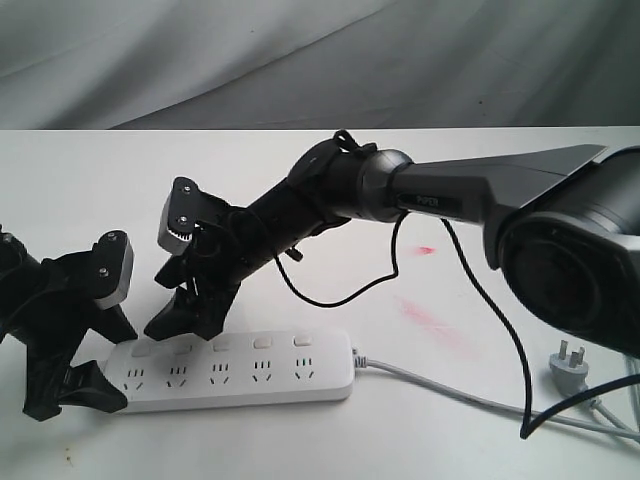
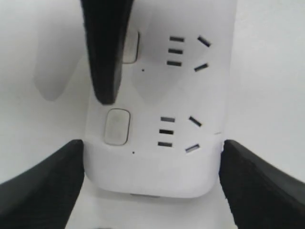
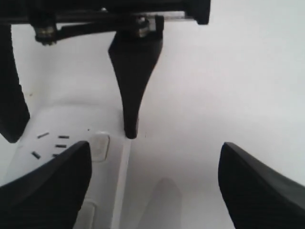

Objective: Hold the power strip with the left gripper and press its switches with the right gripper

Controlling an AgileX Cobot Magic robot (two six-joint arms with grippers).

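Power strip (image 1: 235, 372) lies flat on the white table (image 1: 450, 200), grey cord (image 1: 450, 390) leaving its far end. Left gripper (image 1: 115, 368) clamps the strip's near end across its width. Right gripper (image 1: 185, 325) has jaws spread wide. Only the left wrist view shows me one right finger (image 2: 107, 52) overlapping the second switch (image 2: 132, 46); the end switch (image 2: 117, 126) is uncovered.

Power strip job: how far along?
Holding looks done: the black left gripper clamps the long white plastic power strip. In hand: one finger of the black right gripper sits over a small white switch. Whether the other four are pressed is unclear.
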